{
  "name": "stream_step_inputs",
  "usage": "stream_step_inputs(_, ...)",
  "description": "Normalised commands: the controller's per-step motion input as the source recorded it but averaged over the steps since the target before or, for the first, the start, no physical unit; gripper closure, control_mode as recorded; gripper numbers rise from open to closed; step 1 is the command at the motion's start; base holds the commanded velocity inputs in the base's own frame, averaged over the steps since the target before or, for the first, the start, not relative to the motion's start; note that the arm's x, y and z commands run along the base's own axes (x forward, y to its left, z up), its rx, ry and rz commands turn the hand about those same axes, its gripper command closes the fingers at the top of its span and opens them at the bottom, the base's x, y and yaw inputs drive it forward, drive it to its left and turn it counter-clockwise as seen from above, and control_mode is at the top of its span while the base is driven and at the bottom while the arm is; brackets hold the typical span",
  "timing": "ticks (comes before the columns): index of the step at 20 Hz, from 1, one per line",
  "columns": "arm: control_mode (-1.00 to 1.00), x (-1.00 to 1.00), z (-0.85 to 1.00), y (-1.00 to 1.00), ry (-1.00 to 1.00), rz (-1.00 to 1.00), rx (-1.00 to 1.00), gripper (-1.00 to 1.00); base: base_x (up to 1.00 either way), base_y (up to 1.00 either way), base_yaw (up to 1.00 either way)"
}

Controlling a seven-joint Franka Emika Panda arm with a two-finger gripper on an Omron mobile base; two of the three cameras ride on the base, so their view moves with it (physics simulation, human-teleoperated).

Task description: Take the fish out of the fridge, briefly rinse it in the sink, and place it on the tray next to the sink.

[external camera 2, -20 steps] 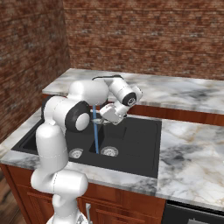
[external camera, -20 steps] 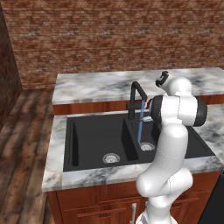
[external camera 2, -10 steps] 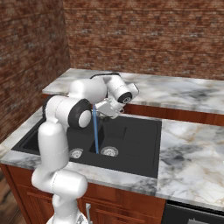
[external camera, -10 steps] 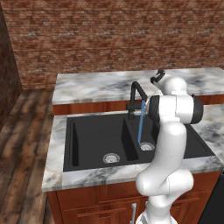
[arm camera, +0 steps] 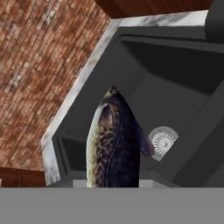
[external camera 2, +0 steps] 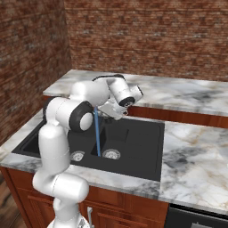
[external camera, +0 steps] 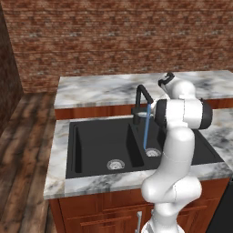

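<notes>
Blue water (external camera: 146,129) runs in one thin stream from the black faucet (external camera: 141,102) down into the right basin of the sink (external camera: 95,145), and over the last second the hand has lifted and swung back from the stream toward the far rim of the sink, the base cameras themselves staying put. I judge from this that the rinse is done or nearly so, and that the carry to the tray comes next, with the tap still to be shut off. In the right base view the claw (external camera 2: 116,111) hangs over the far edge of the basin, just right of the stream. In the hand view the fish (arm camera: 113,142), dark and mottled, rises from the bottom edge between where the fingertips should be, nose pointing out over a basin with a steel drain (arm camera: 162,141) behind it, so the claw appears to be clamped on the fish, though the fingertips themselves are hidden. By count: one fish, one faucet, one stream, one sink with two basins and two drains, and two marble counter (external camera 2: 196,153) runs, a near one carrying the sink and a far one against the brick wall (external camera: 113,36).
</notes>
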Motion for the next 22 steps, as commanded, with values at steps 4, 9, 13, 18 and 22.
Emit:
stream_step_inputs(4,-1.00,-0.99,0.00,0.00,-0.01,0.08,0.00,1.00,0.00,0.00,0.00)
stream_step_inputs(9,-1.00,-1.00,0.00,0.06,-0.04,0.07,0.00,1.00,0.00,0.00,0.00)
stream_step_inputs(13,-1.00,-1.00,0.00,0.15,-0.06,0.02,0.00,1.00,0.00,0.00,0.00)
stream_step_inputs(18,-1.00,-1.00,0.29,0.00,-0.26,-0.22,0.01,1.00,0.00,0.00,0.00)
stream_step_inputs(22,-1.00,-1.00,0.30,0.00,-0.23,-0.51,-0.04,1.00,0.00,0.00,0.00)
